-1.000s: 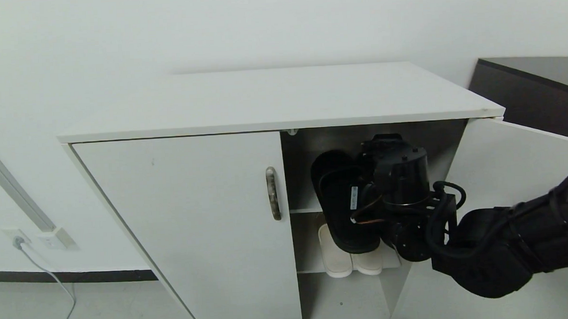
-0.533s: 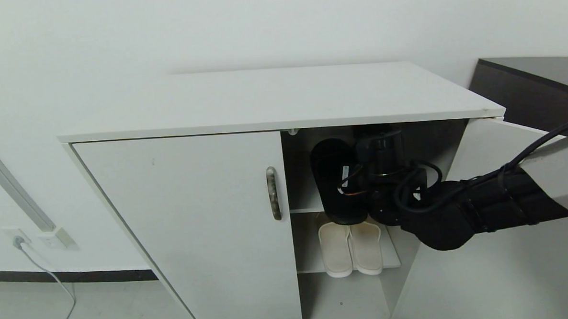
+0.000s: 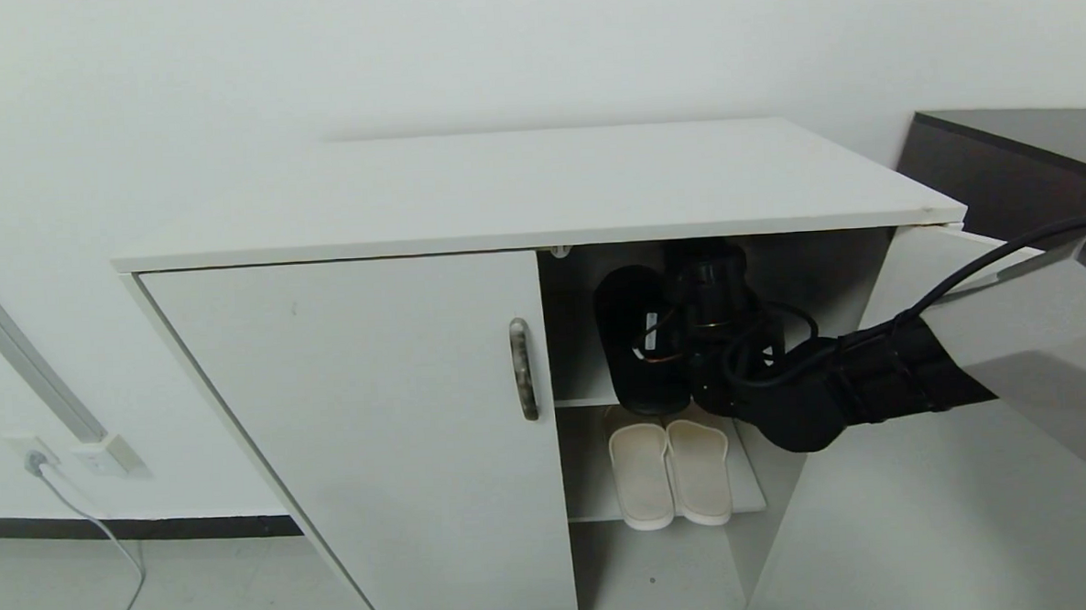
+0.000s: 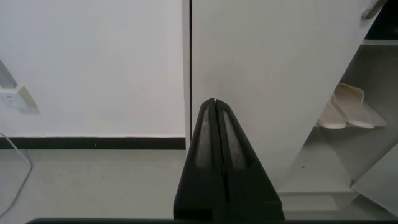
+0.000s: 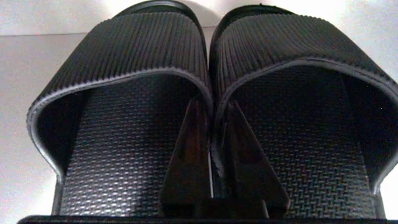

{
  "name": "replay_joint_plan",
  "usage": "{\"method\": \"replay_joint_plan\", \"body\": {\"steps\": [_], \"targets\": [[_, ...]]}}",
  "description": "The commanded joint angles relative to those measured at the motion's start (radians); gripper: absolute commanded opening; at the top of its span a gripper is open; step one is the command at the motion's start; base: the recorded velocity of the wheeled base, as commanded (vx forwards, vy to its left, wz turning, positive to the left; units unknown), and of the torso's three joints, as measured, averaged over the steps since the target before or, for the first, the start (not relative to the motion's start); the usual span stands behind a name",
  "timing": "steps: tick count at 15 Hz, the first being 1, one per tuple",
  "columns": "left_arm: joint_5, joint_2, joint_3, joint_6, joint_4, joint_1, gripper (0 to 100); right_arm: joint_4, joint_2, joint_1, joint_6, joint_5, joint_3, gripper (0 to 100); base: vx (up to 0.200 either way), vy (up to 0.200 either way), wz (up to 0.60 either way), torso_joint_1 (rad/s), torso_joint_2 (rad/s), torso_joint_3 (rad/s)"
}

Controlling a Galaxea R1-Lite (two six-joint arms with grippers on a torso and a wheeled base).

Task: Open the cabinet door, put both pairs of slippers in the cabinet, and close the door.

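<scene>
The white cabinet (image 3: 538, 186) has its right door (image 3: 928, 526) swung open and its left door (image 3: 356, 423) closed. A pair of black slippers (image 3: 636, 342) stands tilted in the upper compartment, toes inward. My right gripper (image 5: 212, 107) is shut on the touching inner edges of the black slippers (image 5: 124, 124), and my right arm (image 3: 840, 379) reaches into the opening. A pair of white slippers (image 3: 669, 472) lies flat on the shelf below. My left gripper (image 4: 214, 124) is shut on nothing, low in front of the closed door (image 4: 273, 68), and the white slippers (image 4: 348, 107) lie off to one side of it.
The left door's metal handle (image 3: 522, 370) sits by the opening. A dark piece of furniture (image 3: 1023, 165) stands behind the cabinet on the right. A wall socket with a cable (image 3: 32, 460) is low on the left wall. The bottom compartment (image 3: 656, 575) holds nothing.
My right arm has pushed the black slippers deeper into the upper compartment. The white slippers below, half covered before, now show in full.
</scene>
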Motion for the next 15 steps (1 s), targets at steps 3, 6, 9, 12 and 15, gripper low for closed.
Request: {"method": "replay_joint_plan", "body": {"steps": [3,6,9,12,15], "targets": [[0.000,0.001,0.000,-0.001,0.000,0.000,0,0.000,0.034,-0.010,0.002,0.000,-0.018,0,0.000,0.000,0.00,0.000,0.00,0.000],[0.000,0.001,0.000,-0.001,0.000,0.000,0,0.000,0.044,-0.010,0.005,0.000,-0.018,0,0.000,0.000,0.00,0.000,0.00,0.000],[0.000,0.001,0.000,-0.001,0.000,0.000,0,0.002,0.034,-0.012,0.007,-0.002,-0.006,100,0.000,0.000,0.00,0.000,0.00,0.000],[0.000,0.001,0.000,0.001,0.000,0.000,0,-0.003,-0.039,0.003,0.007,-0.002,0.093,100,0.000,0.000,0.00,0.000,0.00,0.000],[0.000,0.001,0.000,-0.001,0.000,0.000,0,-0.053,-0.168,0.063,0.011,-0.014,0.254,100,0.000,0.000,0.00,0.000,0.00,0.000]]}}
